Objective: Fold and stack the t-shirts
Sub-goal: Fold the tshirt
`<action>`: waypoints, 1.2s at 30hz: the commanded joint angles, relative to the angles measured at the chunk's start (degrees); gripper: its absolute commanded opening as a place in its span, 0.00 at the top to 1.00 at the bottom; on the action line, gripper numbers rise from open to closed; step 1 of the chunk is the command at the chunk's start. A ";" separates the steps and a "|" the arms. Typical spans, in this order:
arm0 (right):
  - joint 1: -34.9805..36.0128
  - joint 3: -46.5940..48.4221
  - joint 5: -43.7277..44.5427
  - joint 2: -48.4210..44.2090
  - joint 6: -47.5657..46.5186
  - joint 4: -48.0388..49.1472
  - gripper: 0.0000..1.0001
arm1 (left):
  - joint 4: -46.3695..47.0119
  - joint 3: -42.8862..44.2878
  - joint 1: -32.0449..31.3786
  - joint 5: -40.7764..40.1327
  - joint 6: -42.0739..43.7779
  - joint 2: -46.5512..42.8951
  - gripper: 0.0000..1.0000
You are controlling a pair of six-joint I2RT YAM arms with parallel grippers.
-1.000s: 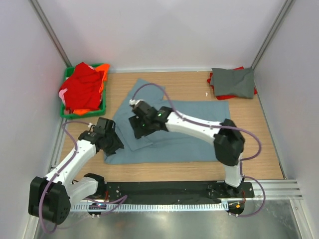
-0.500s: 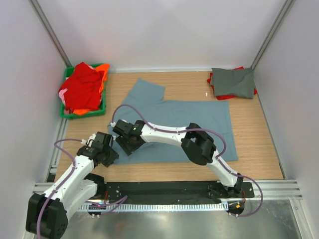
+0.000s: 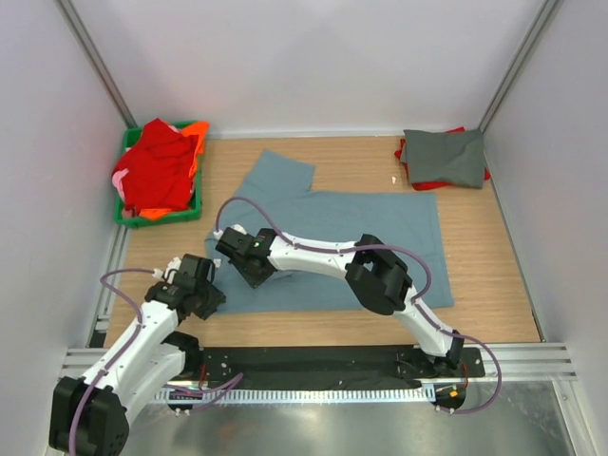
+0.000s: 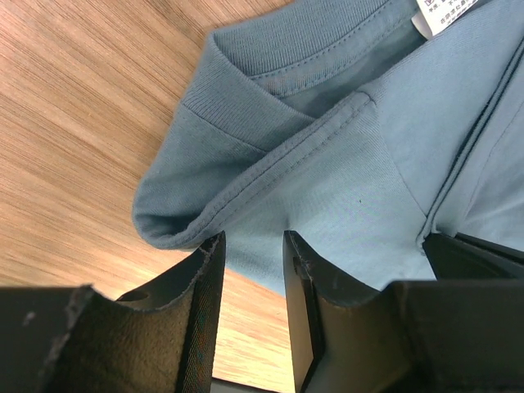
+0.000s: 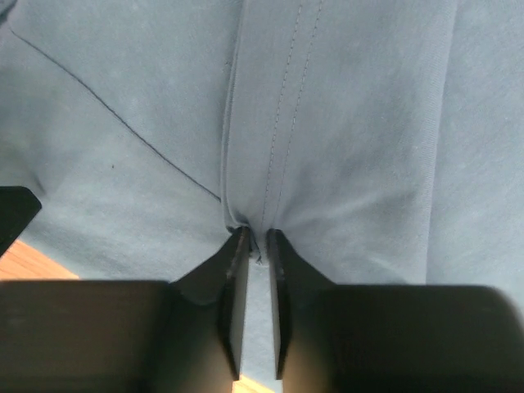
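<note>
On the wood table [image 3: 480, 275], the blue-grey shirt [image 3: 370, 247] lies spread flat mid-board, collar end toward its near-left corner and one sleeve pointing far-left. At that near-left part the right gripper [image 5: 252, 246] has its fingers closed on a stitched fold of the shirt, and just left of it the left gripper [image 4: 252, 258] sits at the collar edge, fingers slightly apart with the cloth edge showing in the gap. Far left of the shirt a green crate [image 3: 157, 218] holds red and orange shirts [image 3: 157, 166]; far right lies a folded dark grey shirt [image 3: 443, 157].
</note>
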 commanded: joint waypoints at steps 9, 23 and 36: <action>0.42 1.61 3.34 -3.53 -0.30 0.93 0.99 | -0.43 -1.39 0.19 -2.91 -0.87 -0.63 0.65; -4.67 7.42 8.45 -5.47 -4.26 -2.77 0.99 | -0.43 -1.30 0.19 -2.65 -0.60 -0.71 0.67; -13.11 2.85 7.39 -6.70 -3.12 -1.36 0.99 | -0.43 -1.13 0.19 -2.65 -0.60 -0.36 0.68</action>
